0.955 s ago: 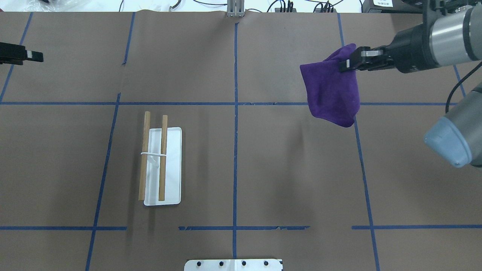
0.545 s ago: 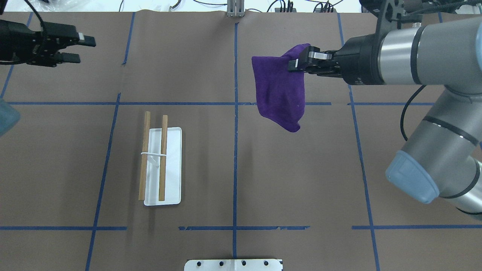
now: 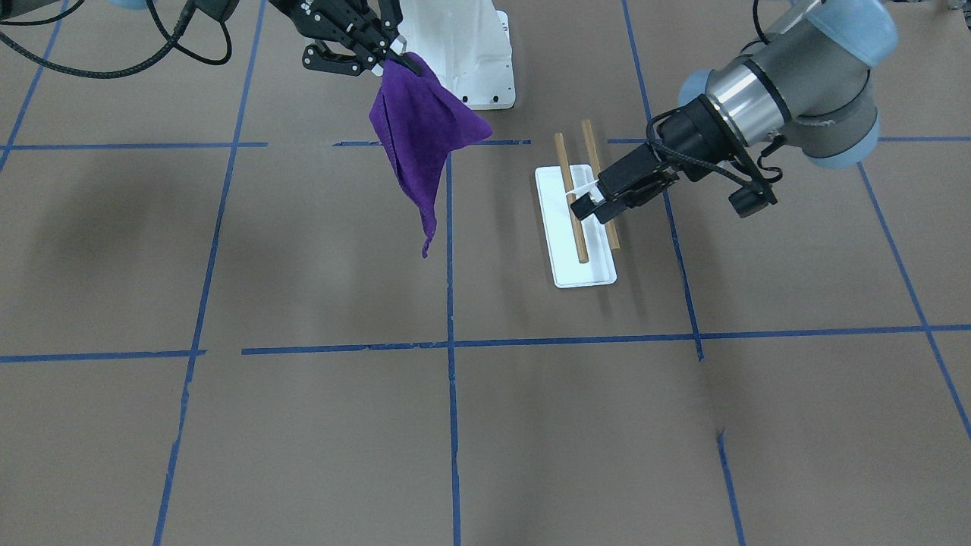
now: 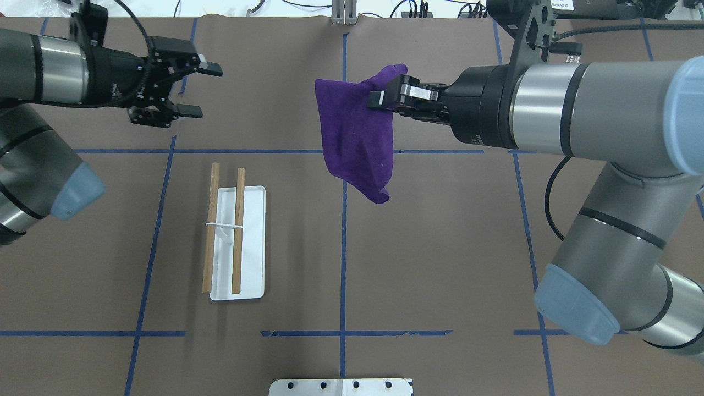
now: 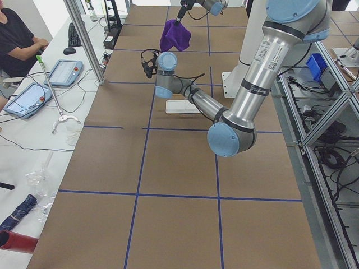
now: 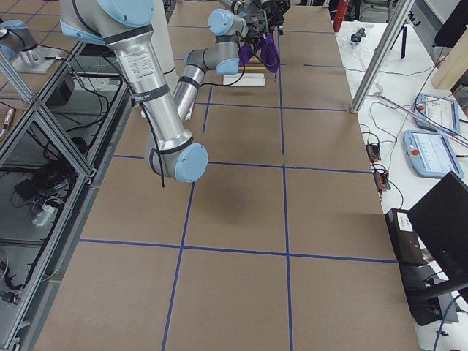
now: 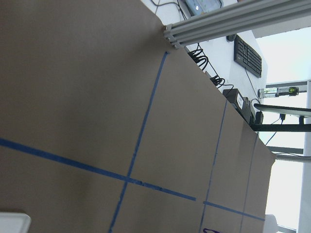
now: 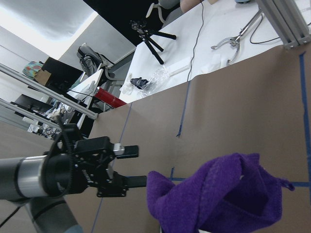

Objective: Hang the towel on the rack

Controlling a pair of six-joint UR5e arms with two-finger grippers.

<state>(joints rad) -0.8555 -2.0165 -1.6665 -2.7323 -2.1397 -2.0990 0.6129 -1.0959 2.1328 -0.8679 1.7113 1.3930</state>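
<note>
The purple towel point(image 4: 357, 137) hangs in the air from one corner, clear of the table; it also shows in the front view point(image 3: 417, 136). My right gripper point(image 4: 377, 98) is shut on that corner, over the table's centre line at the far side. The rack point(image 4: 238, 253) stands at the left: two wooden dowels joined by a white crosspiece over a white tray base point(image 4: 254, 247). It is bare in the front view point(image 3: 578, 239). My left gripper point(image 4: 202, 91) is open and empty, raised beyond the rack's far end, left of the towel. The right wrist view shows it point(image 8: 136, 166) facing the towel point(image 8: 218, 199).
The white metal pedestal point(image 4: 341, 386) with bolt holes sits at the near edge, centre. Blue tape lines cross the brown paper table cover. Cables and an aluminium post point(image 4: 344, 14) line the far edge. An operator's desk with tablets point(image 5: 56, 73) stands beyond it.
My right gripper has carried the towel leftward, from the far right to the centre line. My left arm has come in from the left edge toward the towel, gripper open.
</note>
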